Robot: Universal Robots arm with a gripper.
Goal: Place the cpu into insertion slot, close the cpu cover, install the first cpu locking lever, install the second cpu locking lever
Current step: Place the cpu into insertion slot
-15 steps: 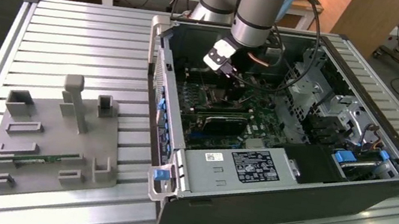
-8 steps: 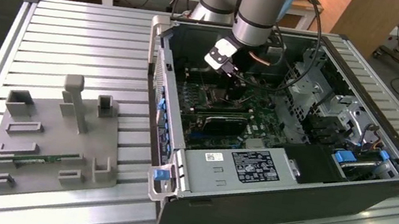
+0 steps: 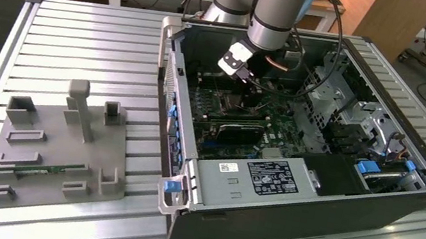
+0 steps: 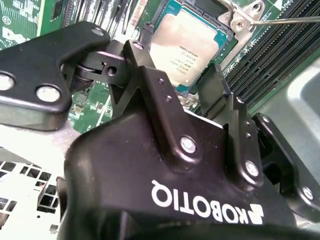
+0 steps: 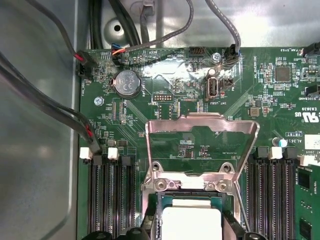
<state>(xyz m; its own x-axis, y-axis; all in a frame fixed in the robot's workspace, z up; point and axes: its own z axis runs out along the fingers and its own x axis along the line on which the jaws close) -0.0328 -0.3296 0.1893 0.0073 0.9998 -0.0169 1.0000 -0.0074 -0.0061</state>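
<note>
The gripper [image 4: 179, 55] reaches down into an open computer case [image 3: 312, 201] that lies on a slatted metal table [image 3: 79, 38]. In the exterior view it hangs over the half of the green circuit board [image 5: 165, 75] nearer the case's far wall.

The cpu [image 5: 192, 222] lies flat in the insertion slot [image 3: 229, 101], metal top facing up. It is square, so it has no long axis. Its sides run parallel to the long black memory slots [image 5: 107, 200] that flank the socket on both sides.

The jaws are about half open. The two black fingers [image 4: 150, 75] stand beside opposite edges of the chip, closing on it.

The cpu cover [image 5: 200, 121] is swung open and stands tilted up from its hinge at the socket edge. It is on the side toward the coin battery [image 5: 127, 82], and bare board shows through its square window. A thin metal rod [image 4: 285, 21] stands free beside a corner of the socket, not latched down.

On the table near its edge at the exterior view's left, well apart from the case, sits a grey tray [image 3: 42, 156].
</note>
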